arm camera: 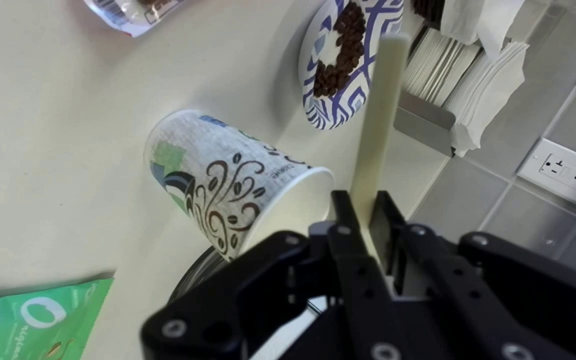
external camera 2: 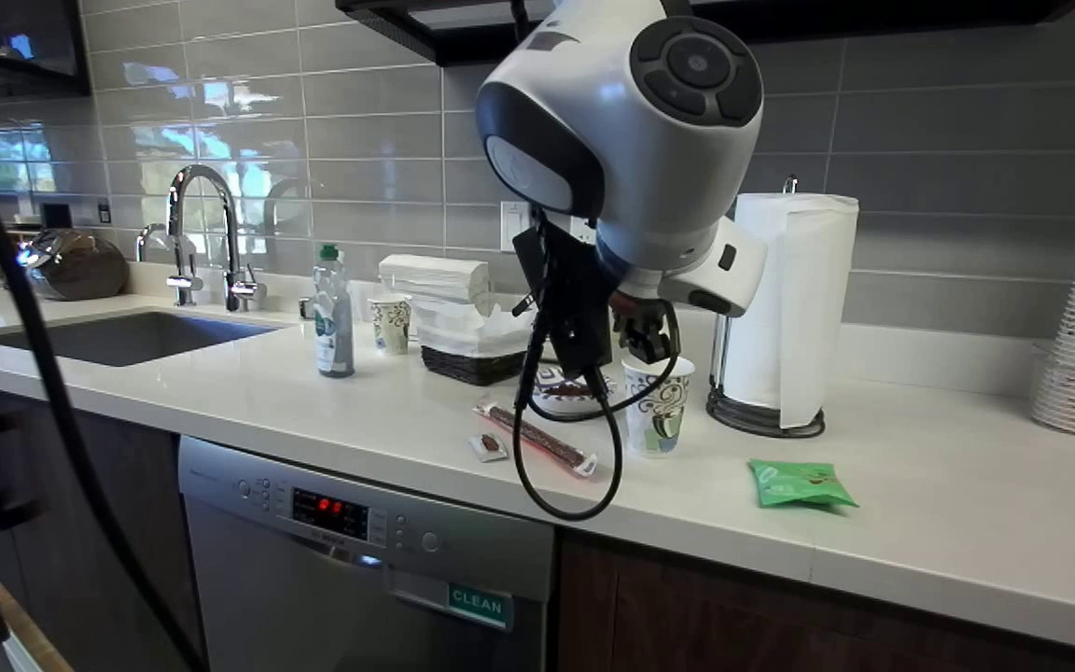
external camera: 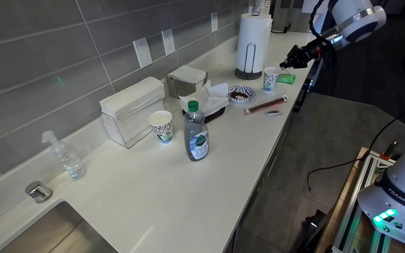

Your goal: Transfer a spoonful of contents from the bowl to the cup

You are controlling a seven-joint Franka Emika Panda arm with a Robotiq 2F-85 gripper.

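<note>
The bowl is a low white paper bowl with a blue-purple pattern, holding brown beans. It shows in both exterior views and in the wrist view. The cup, a patterned paper cup with a blue-green base, stands upright next to it in both exterior views; it shows in the wrist view. My gripper is by the cup's rim. In the wrist view my gripper is shut on a pale flat stick. The stick's lower end is hidden.
The paper towel roll stands close behind the cup. A green packet and a long red-wrapped stick lie nearby. A soap bottle, another paper cup and napkin holders stand farther along the counter.
</note>
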